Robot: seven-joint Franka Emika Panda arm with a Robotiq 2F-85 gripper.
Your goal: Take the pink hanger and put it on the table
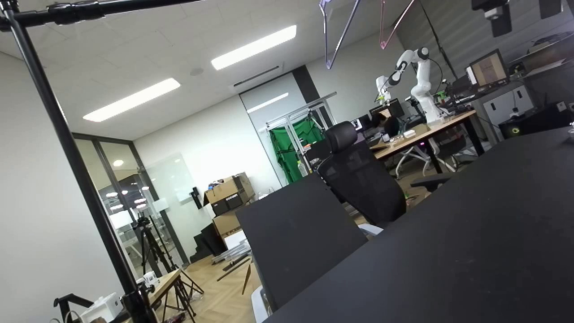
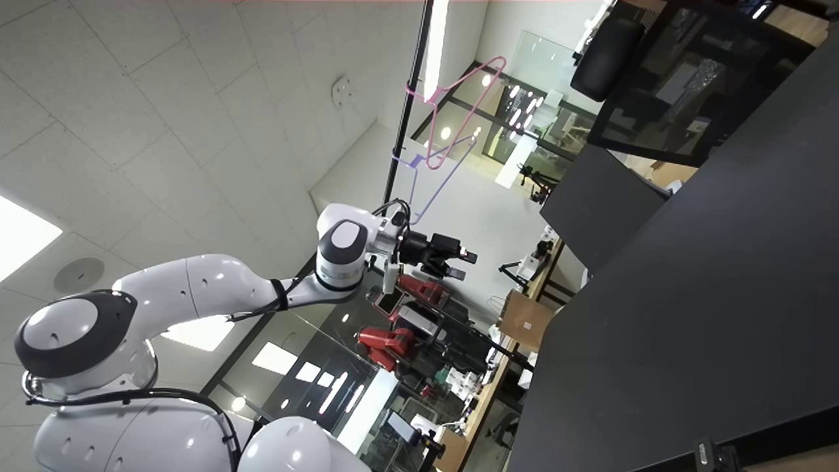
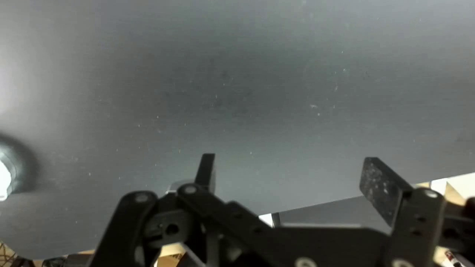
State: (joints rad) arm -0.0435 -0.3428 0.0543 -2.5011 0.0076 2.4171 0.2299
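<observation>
The pink hanger (image 2: pixel 434 96) hangs from a black bar in an exterior view, up and to the right of the arm. Only its lower end (image 1: pixel 384 45) shows at the top edge in an exterior view. My gripper (image 2: pixel 463 265) is apart from it, below it in the picture, with the fingers spread and nothing between them. The fingers also show at the top right corner in an exterior view (image 1: pixel 526 18). In the wrist view the open gripper (image 3: pixel 289 157) is above the dark table (image 3: pixel 237 92); no hanger shows there. The table (image 1: pixel 448 251) also shows in both exterior views (image 2: pixel 655 314).
A purple hanger (image 2: pixel 416 161) hangs on the same black bar (image 2: pixel 404 111), between the pink hanger and my arm in the picture. A black chair (image 1: pixel 367 184) and a dark panel (image 1: pixel 300 233) stand beyond the table. A shiny object (image 3: pixel 5 178) is cut off at the left in the wrist view.
</observation>
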